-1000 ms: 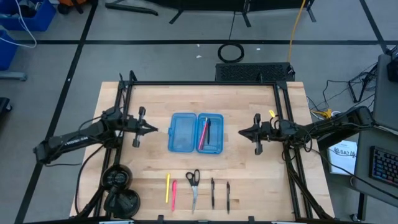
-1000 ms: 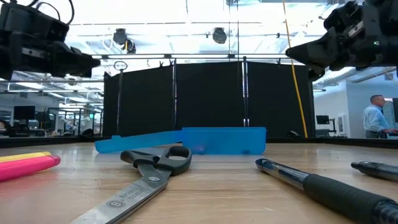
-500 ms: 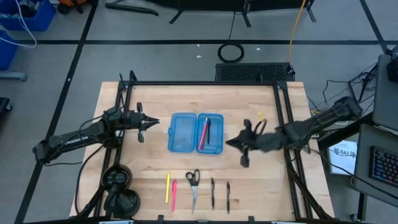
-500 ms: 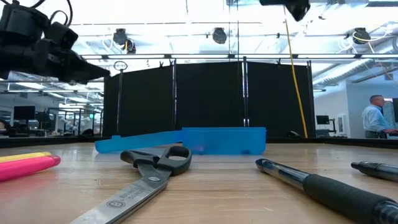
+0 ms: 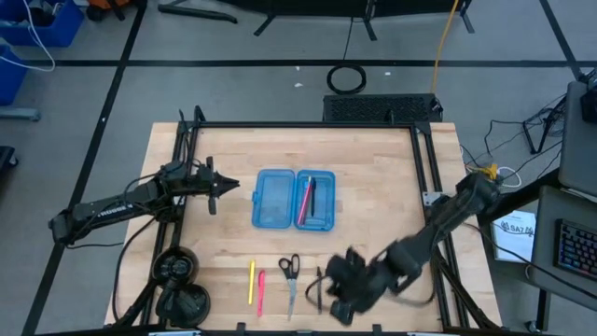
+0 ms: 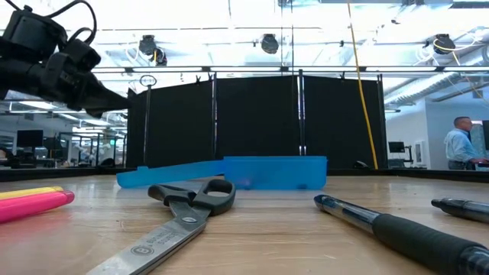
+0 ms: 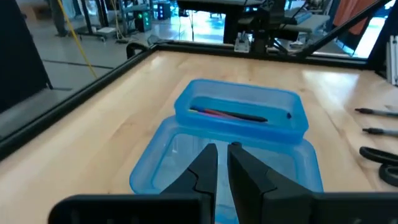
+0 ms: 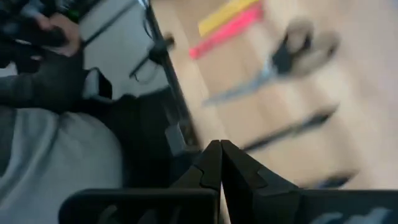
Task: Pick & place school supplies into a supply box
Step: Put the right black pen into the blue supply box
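Observation:
The open blue supply box [image 5: 294,199] lies mid-table. A pink pen [image 5: 304,198] and a dark one [image 7: 249,117] lie in its right half. Along the near edge lie a yellow pencil [image 5: 251,280], a pink pen [image 5: 260,292], scissors [image 5: 290,277] and two dark pens [image 6: 397,227], the right one hidden from above by my right arm. My left gripper [image 7: 222,155] hovers left of the box, pointing at it, with a narrow gap between its fingers. My right gripper [image 5: 326,287] hangs shut above the dark pens [image 8: 292,130], slanting down, and touches nothing.
A black round stand [image 5: 177,280] sits at the table's near left corner. A black frame rail [image 5: 308,125] runs along the far edge and down both sides. Past the near edge, a person in grey with a dark glove [image 8: 56,68] shows in the right wrist view.
My right gripper has swung from right of the box toward the table's near edge and somewhat left. It has rolled, tipped downward and left the low view, and now hangs over the dark pens. My left gripper has tipped somewhat downward, staying beside the box.

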`<state>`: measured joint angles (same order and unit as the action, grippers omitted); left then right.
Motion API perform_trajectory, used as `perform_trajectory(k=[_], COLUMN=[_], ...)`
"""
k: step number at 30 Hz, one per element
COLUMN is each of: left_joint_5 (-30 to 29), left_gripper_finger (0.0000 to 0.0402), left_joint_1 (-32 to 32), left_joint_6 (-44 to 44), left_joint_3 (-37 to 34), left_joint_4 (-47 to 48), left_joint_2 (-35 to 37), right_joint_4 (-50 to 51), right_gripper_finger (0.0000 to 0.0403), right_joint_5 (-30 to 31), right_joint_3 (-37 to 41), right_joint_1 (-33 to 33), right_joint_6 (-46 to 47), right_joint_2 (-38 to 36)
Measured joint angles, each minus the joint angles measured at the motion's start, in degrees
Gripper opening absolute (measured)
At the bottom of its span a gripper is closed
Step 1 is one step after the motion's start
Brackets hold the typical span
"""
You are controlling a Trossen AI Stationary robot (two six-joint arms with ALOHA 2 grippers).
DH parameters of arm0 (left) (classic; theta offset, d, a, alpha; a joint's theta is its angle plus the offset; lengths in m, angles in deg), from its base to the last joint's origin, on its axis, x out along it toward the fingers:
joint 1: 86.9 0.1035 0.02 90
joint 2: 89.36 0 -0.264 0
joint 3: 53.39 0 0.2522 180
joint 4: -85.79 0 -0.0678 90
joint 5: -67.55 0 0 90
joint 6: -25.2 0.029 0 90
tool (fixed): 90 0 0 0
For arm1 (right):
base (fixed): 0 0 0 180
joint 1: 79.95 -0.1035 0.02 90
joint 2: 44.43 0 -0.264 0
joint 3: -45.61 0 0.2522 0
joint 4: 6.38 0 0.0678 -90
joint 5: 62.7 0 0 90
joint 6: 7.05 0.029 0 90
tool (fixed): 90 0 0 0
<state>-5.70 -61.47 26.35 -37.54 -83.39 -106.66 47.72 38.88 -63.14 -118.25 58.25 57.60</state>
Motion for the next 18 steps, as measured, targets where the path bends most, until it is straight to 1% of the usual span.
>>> perform_trajectory(k=[2, 4, 7, 9, 12, 15, 18], left_joint_5=[0.0, 0.0, 0.0, 0.0, 0.0, 0.0, -0.3], left_gripper_finger=[0.0042, 0.0042, 0.0042, 0.0042, 0.0042, 0.0042, 0.0042], left_joint_1=[0.0, 0.0, 0.0, 0.0, 0.0, 0.0, 0.0], left_joint_6=[0.0, 0.0, -0.5, -0.9, -1.3, -0.7, 0.3], left_joint_3=[0.0, 0.0, 0.0, 0.0, 0.0, 0.0, 0.0], left_joint_4=[0.4, 0.7, 1.0, 1.4, 1.4, 1.4, 1.3], left_joint_2=[0.0, 0.0, 0.0, 0.0, 0.0, 0.0, 0.0], right_joint_4=[-0.1, -0.3, -3.7, -4.8, -7.2, -7.3, -4.5], right_gripper_finger=[0.0, 0.0, 0.0, 0.0, 0.0006, 0.0031, 0.0072], right_joint_5=[-0.5, -1.8, -7.7, -10.2, -11.2, -11.4, -6.7], right_joint_3=[0.0, 0.0, 0.0, 0.0, 0.0, 0.0, 0.0], right_joint_1=[-1.3, -2.0, -2.5, -2.8, -2.9, -3.0, -3.0], right_joint_6=[6.7, 11.3, 12.3, 14.5, 16.1, 17.9, 21.4], right_joint_2=[3.2, 6.1, 10.2, 12.3, 14.3, 15.1, 15.1])
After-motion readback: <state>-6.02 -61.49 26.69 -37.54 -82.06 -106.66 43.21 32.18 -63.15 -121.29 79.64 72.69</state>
